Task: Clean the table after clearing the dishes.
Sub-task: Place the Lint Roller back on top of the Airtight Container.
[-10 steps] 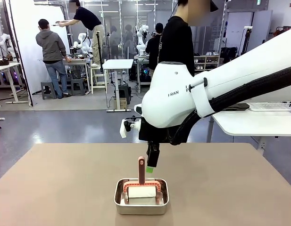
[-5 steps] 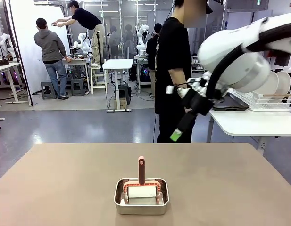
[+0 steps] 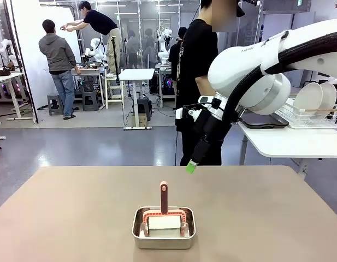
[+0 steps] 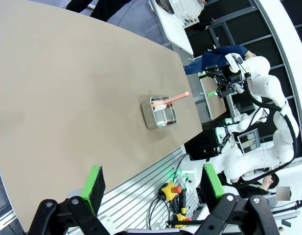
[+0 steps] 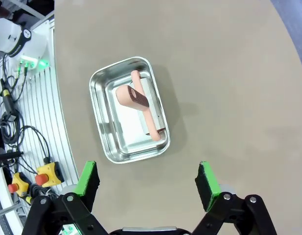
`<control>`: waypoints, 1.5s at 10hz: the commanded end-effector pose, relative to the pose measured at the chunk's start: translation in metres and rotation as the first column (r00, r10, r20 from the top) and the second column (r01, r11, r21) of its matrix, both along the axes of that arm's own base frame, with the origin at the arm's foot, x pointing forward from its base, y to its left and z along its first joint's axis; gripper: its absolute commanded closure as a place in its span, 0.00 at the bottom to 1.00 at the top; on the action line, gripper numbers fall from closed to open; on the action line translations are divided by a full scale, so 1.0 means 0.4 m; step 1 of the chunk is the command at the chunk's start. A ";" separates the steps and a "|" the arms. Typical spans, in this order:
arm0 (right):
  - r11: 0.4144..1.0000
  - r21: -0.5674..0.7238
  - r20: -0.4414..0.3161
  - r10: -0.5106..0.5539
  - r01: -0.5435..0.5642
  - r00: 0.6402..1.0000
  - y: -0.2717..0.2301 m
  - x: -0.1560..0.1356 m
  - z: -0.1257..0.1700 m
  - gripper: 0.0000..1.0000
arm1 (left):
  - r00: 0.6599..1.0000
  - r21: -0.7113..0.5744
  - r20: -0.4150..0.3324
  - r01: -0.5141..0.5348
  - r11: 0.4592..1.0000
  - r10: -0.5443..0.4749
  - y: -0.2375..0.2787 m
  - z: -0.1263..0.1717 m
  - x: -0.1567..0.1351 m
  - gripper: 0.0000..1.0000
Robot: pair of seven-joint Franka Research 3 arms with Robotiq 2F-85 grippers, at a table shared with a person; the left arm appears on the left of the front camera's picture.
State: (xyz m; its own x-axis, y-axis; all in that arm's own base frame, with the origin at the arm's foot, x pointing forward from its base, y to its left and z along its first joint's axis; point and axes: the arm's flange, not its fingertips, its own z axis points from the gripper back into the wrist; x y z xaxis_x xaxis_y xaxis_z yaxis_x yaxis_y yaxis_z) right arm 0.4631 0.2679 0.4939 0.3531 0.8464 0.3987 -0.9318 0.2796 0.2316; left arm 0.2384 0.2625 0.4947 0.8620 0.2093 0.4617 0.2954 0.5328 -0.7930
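Observation:
The beige-brown table [image 3: 75, 218] carries a small steel pan [image 3: 164, 229] near its front middle. A white sponge tool with a pink handle [image 3: 164, 197] stands in the pan. My right gripper [image 3: 191, 165] hangs above the table, behind the pan, pointing down and left. In the right wrist view its jaws stand open and empty [image 5: 147, 169], with the pan [image 5: 127, 110] just beyond them. My left gripper [image 4: 153, 178] is open too, high over the table's edge and far from the pan [image 4: 161, 111]. The dishes [image 3: 313, 99], two white plates, stand upright in a wire rack.
A person in black [image 3: 201, 71] stands at the table's far side, behind my right arm. The white side table [image 3: 288, 143] with the wire rack is at the right. Other people work at benches far back on the left.
My right arm swung from right above the pan out to the right, then partway back; its gripper now hovers higher, behind the pan. The pan and sponge tool have not moved.

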 end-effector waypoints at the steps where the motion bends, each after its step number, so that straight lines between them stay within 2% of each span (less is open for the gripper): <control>1: 0.999 -0.012 0.003 -0.035 0.035 0.999 -0.007 0.007 0.004 0.00 | 1.000 -0.015 0.021 0.002 1.000 -0.001 0.003 0.004 -0.003 0.00; 6: 1.000 -0.001 0.000 -0.011 0.011 1.000 -0.014 0.008 0.000 0.00 | 1.000 -0.015 0.021 0.002 1.000 -0.001 0.003 0.004 -0.003 0.00; 7: 0.989 0.093 -0.184 -0.094 0.112 0.978 -0.086 0.039 0.054 0.00 | 1.000 -0.015 0.021 0.002 1.000 -0.001 0.003 0.004 -0.003 0.00; 8: 0.969 0.160 -0.292 -0.138 0.190 0.947 -0.159 0.060 0.090 0.00 | 1.000 -0.015 0.021 0.002 1.000 -0.001 0.003 0.004 -0.003 0.00; 10: 0.909 0.261 -0.452 -0.184 0.326 0.873 -0.320 0.090 0.114 0.00 | 1.000 -0.015 0.021 0.002 1.000 -0.001 0.003 0.004 -0.003 0.00; 11: 0.866 0.275 -0.558 -0.210 0.418 0.803 -0.414 0.101 0.120 0.00 | 1.000 -0.015 0.021 0.002 1.000 -0.001 0.003 0.004 -0.003 0.00; 12: 0.797 0.303 -0.625 -0.247 0.522 0.741 -0.523 0.117 0.114 0.00 | 1.000 -0.015 0.021 0.002 1.000 -0.001 0.003 0.004 -0.003 0.00; 13: 0.693 0.313 -0.709 -0.284 0.649 0.646 -0.676 0.129 0.091 0.00 | 1.000 -0.015 0.021 0.002 1.000 -0.001 0.003 0.004 -0.003 0.00; 15: 0.459 0.360 -0.800 -0.297 0.812 0.522 -0.957 0.096 0.015 0.00 | 1.000 -0.015 0.021 0.002 1.000 -0.001 0.003 0.004 -0.003 0.00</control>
